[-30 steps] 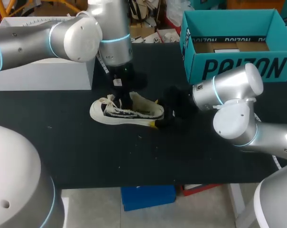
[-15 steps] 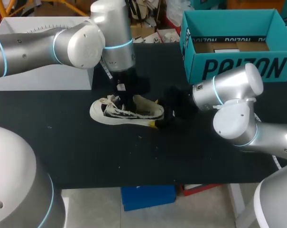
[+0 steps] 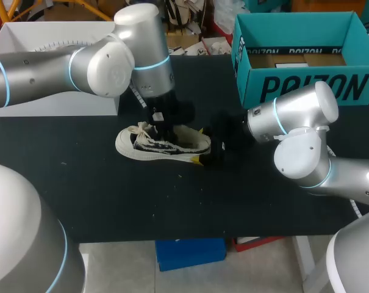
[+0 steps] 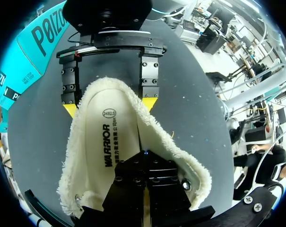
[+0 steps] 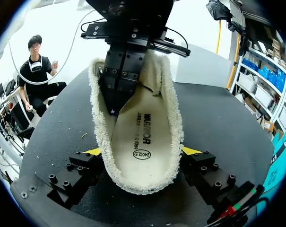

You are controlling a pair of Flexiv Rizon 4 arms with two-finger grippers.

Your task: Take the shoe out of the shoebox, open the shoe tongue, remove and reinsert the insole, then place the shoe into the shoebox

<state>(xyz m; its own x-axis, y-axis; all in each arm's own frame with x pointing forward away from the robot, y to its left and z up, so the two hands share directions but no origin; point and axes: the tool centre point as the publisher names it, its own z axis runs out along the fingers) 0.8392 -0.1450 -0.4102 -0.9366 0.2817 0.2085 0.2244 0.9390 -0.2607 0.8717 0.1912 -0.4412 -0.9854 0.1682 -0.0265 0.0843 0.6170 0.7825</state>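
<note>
— Now, whereabouts of the shoe (image 3: 163, 141)?
— Sits upright left of middle on the table (image 3: 111, 195), toe toward the left edge, well apart from the shoebox (image 3: 306, 82) at upper right.
— And the right gripper (image 5: 142, 152)?
— Clasps the heel from both sides, yellow tips (image 5: 190, 150) low against the sole, below the fleecy collar.
— Left gripper (image 4: 143, 158)?
— Stands in the shoe's opening, arm from upper left, fingers (image 4: 131, 182) pressed together, ends on the insole (image 4: 109, 142). Cannot tell about any pinch on it.
</note>
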